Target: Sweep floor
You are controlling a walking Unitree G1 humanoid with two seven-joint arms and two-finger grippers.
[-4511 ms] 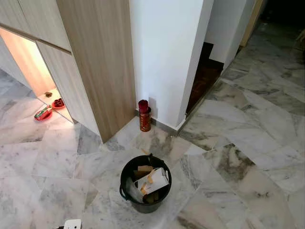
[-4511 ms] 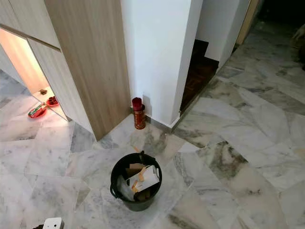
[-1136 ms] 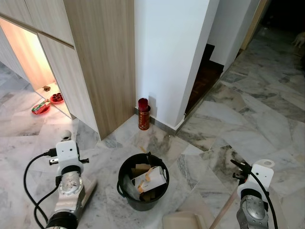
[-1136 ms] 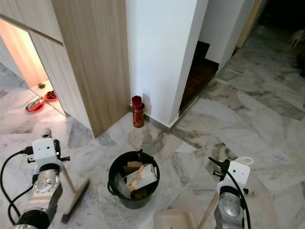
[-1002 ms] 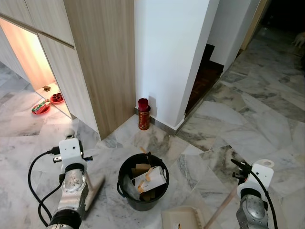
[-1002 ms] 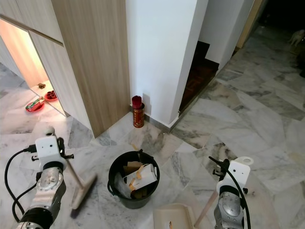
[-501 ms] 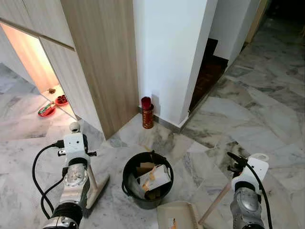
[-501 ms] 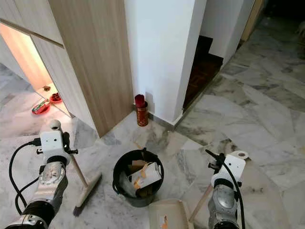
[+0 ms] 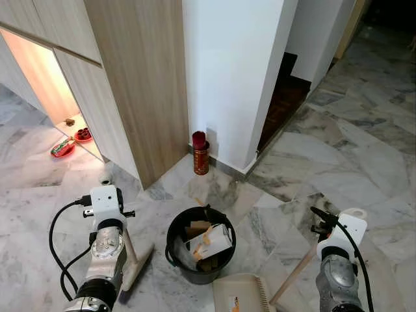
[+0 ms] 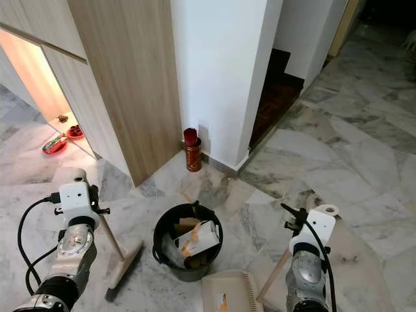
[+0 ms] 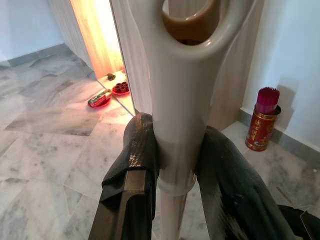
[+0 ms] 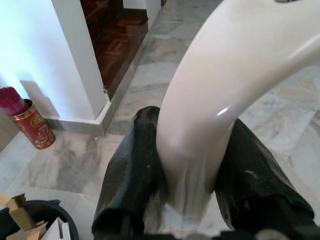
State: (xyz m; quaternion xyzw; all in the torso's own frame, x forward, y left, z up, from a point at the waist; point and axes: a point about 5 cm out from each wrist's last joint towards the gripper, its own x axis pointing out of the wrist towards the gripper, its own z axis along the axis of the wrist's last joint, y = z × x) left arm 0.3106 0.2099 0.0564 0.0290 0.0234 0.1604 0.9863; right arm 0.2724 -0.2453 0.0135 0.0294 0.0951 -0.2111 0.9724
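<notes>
My left gripper [image 11: 175, 147] is shut on the cream handle of a broom [image 9: 137, 269], whose head rests on the marble floor just left of a black bucket [image 9: 171, 239]. The bucket holds cardboard and paper scraps. My right gripper [image 12: 192, 150] is shut on the curved cream handle of a dustpan [image 9: 238, 296]. The pan lies on the floor in front of the bucket, with its wooden pole slanting up to my right arm [image 9: 335, 273]. A small tan scrap [image 9: 197, 201] lies on the floor just beyond the bucket.
A wooden cabinet [image 9: 130, 84] and a white pillar [image 9: 234, 71] rise behind the bucket, with a red incense tin [image 9: 201, 155] at their foot. Red dishes [image 9: 64, 146] sit by the lit cabinet niche. Dark wooden steps [image 9: 286, 91] lie behind the pillar, and marble floor stretches to the right.
Both arms came up into view with broom and dustpan. In the last half second the broom head slid a little closer to the bucket; the dustpan has stayed put.
</notes>
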